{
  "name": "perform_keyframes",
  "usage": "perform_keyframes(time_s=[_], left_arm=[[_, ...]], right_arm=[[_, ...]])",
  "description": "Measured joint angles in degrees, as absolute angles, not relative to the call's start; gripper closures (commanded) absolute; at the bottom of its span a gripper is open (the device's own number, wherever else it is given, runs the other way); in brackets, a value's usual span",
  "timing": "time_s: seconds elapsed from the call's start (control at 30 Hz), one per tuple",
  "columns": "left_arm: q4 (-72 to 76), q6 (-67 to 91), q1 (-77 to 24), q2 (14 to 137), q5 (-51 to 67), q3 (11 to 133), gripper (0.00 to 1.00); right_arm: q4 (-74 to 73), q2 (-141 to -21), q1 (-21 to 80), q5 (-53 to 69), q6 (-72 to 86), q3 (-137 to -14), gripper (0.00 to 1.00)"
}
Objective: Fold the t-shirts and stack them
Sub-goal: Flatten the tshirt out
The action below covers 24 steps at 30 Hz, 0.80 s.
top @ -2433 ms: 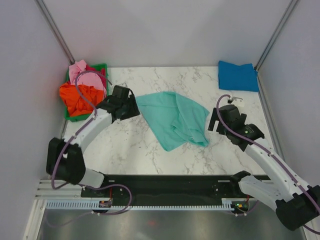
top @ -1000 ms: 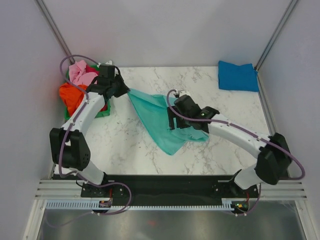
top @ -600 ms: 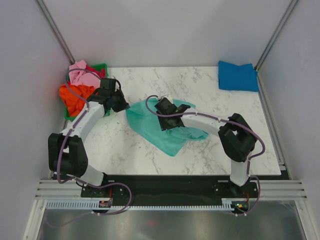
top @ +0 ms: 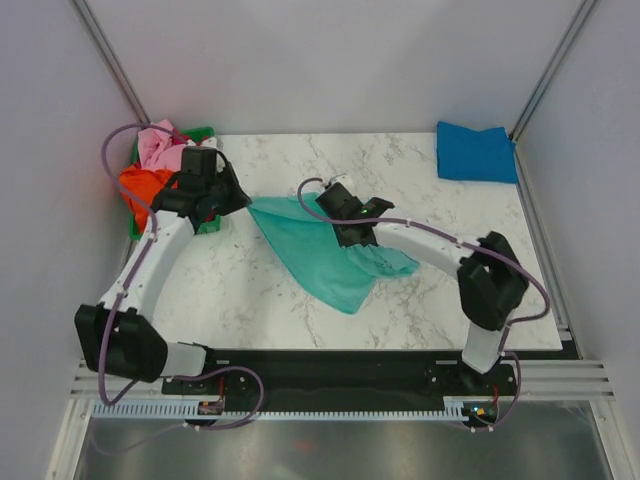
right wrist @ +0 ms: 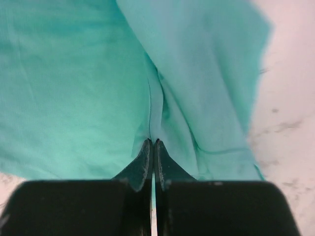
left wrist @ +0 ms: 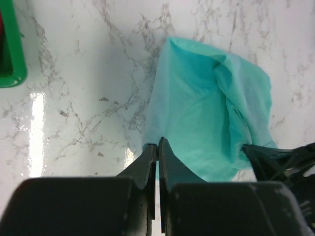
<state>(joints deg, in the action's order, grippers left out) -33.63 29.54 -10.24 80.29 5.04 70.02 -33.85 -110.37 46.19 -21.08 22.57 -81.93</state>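
A mint-teal t-shirt (top: 315, 255) lies crumpled in the middle of the marble table. My left gripper (top: 243, 203) is shut on its left corner; in the left wrist view the jaws (left wrist: 158, 143) pinch the edge of the teal cloth (left wrist: 206, 118). My right gripper (top: 352, 236) is over the shirt's upper middle, shut on a raised fold (right wrist: 153, 141) of the teal cloth (right wrist: 74, 93). A bright blue t-shirt (top: 475, 152) lies folded at the back right corner. Pink (top: 160, 142) and orange (top: 140, 188) t-shirts are heaped at the back left.
A green crate (top: 205, 133) holds the heap of shirts at the back left, and its rim (left wrist: 12, 64) shows in the left wrist view. Bare marble (top: 250, 300) lies in front of the teal shirt. Grey walls close in both sides.
My right gripper has closed on a fold of the teal shirt after reaching left over it. The left gripper has closed on the corner and risen.
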Motion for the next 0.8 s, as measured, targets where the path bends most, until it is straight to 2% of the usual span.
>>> perform_keyframes(time_s=[0.37, 0.5, 0.6, 0.63, 0.7, 0.73, 0.8], left_arm=[[-40.5, 17.9, -10.2, 56.6, 1.5, 92.0, 0.98], [-42.5, 15.2, -10.3, 52.0, 1.3, 98.6, 0.98], [-43.5, 14.6, -10.3, 51.4, 1.1, 99.6, 0.98], [-43.6, 14.5, -10.3, 51.5, 0.7, 98.5, 0.98], [-43.9, 14.5, -10.3, 52.4, 0.1, 94.8, 0.98], [-44.3, 14.5, -10.2, 53.7, 0.1, 91.9, 0.98], [-44.6, 14.5, -10.3, 57.5, 0.2, 85.2, 0.98]], right_arm=[[-37.6, -59.8, 45.3, -30.1, 16.7, -86.9, 1.0], [-39.9, -49.1, 45.2, -35.1, 18.2, -87.4, 1.0], [-42.2, -48.1, 45.0, -38.8, 20.8, -84.0, 1.0], [-43.1, -49.0, 44.2, -39.2, 21.9, -81.9, 0.91], [-44.5, -52.5, 42.0, -38.9, 24.4, -77.3, 0.42], [-44.7, -54.6, 39.7, -37.2, 26.0, -74.5, 0.24], [-44.1, -59.2, 34.0, -33.4, 28.5, -67.4, 0.17]])
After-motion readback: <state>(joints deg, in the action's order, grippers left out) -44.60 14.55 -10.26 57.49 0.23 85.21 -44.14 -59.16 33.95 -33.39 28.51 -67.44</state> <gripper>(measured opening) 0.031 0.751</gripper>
